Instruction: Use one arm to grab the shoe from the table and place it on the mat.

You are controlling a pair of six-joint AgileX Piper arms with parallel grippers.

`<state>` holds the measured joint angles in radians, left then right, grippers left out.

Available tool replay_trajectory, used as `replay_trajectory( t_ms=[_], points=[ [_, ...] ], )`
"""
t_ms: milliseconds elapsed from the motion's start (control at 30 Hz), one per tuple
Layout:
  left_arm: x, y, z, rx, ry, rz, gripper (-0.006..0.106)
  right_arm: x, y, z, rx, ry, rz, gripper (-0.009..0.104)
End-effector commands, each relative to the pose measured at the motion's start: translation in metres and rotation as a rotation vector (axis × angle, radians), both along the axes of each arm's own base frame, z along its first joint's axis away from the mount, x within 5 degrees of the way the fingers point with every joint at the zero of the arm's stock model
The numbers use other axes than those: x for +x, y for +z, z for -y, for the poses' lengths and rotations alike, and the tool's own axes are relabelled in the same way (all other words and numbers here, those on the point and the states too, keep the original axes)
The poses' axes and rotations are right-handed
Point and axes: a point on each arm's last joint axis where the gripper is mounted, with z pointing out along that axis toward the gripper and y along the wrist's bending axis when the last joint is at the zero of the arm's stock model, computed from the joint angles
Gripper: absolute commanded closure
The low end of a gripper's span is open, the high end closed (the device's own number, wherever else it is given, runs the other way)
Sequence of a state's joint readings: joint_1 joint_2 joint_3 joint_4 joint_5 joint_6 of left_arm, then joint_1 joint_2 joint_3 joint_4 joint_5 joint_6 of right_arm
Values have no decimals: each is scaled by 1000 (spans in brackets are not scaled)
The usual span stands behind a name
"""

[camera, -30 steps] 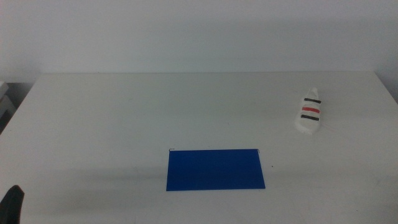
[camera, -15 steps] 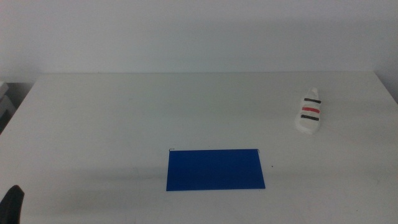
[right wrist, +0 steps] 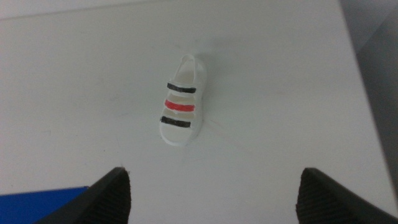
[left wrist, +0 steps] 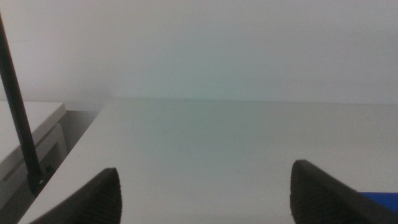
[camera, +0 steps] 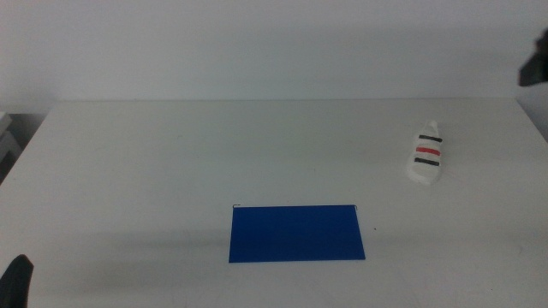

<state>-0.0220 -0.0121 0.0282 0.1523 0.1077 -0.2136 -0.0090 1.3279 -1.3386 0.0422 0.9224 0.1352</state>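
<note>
The white shoe (camera: 426,156) with two black straps and one red strap lies on the white table (camera: 171,162) at the right, its toe toward the front. The blue mat (camera: 296,232) lies flat at the front centre. A dark part of the right arm (camera: 535,64) shows at the top right edge. In the right wrist view, my right gripper (right wrist: 214,177) is open, high above the table, with the shoe (right wrist: 181,109) ahead between its jaws and a corner of the mat (right wrist: 43,208) showing. My left gripper (left wrist: 205,171) is open and waits at the front left (camera: 15,281).
The table's right edge (right wrist: 364,93) runs well to the right of the shoe. The left wrist view shows the table's left edge, a black pole (left wrist: 18,118) beyond it, and a corner of the mat (left wrist: 379,198).
A dark part of the right arm has come into the middle view at the top right edge. The shoe, the mat and the left gripper have not moved.
</note>
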Motion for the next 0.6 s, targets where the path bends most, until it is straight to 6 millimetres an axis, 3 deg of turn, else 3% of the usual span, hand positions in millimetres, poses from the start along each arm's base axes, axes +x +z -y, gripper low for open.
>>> replay_trajectory(
  t_ms=[0,300,567],
  points=[
    [-1,5,1,-7,-15,80,8,24,13,-4,23,-12,16,3],
    [-1,5,1,-7,-15,80,8,119,-27,-23,28,-18,-270,3],
    [-1,5,1,-7,-15,80,8,183,-68,-26,23,-26,-325,3]
  ],
)
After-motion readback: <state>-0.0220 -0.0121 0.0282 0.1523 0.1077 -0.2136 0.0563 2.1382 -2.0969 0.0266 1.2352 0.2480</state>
